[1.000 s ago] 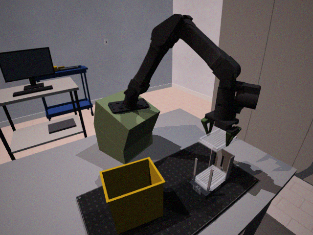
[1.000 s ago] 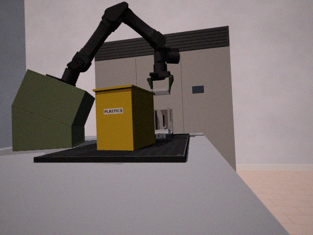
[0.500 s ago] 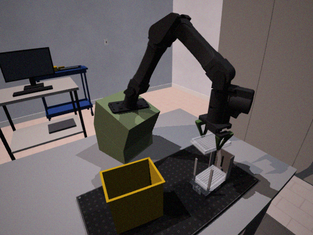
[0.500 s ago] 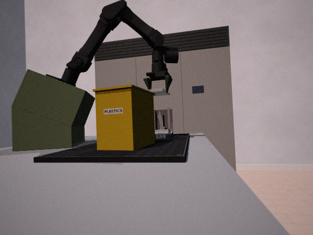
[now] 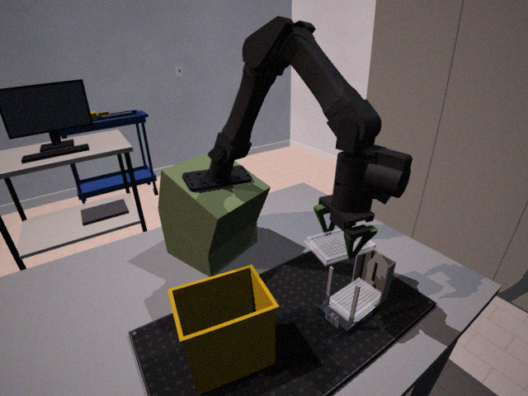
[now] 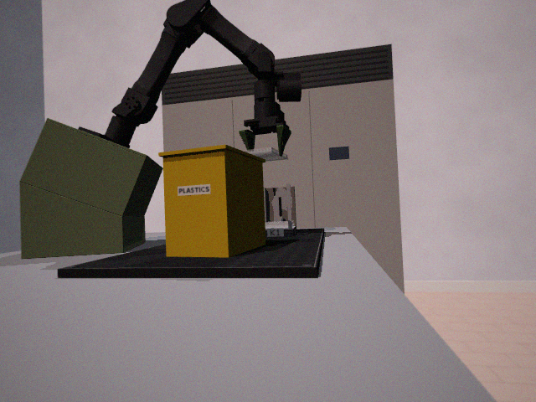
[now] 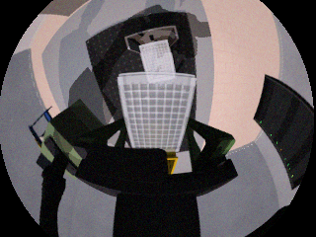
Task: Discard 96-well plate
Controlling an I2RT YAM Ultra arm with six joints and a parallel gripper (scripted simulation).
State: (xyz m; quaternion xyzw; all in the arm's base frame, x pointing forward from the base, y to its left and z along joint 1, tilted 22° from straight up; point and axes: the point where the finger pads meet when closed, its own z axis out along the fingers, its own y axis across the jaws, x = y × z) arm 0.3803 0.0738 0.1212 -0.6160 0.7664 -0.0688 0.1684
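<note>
Above rack K1 (image 5: 385, 266), at the bin W1's (image 5: 183, 332) three o'clock, your tool (image 5: 343, 230) is gripping the upper plate (image 5: 330, 247), fingers spread wide around it, level and airborne.

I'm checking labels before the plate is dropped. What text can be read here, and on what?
"PLASTICS": white label on the yellow bin.
"K1": tag at the foot of the stack rack.
Nothing readable on the plate in the claw, nor on the distant monitor.

Dim, soft, blocky shadows; fisheye wrist
</note>
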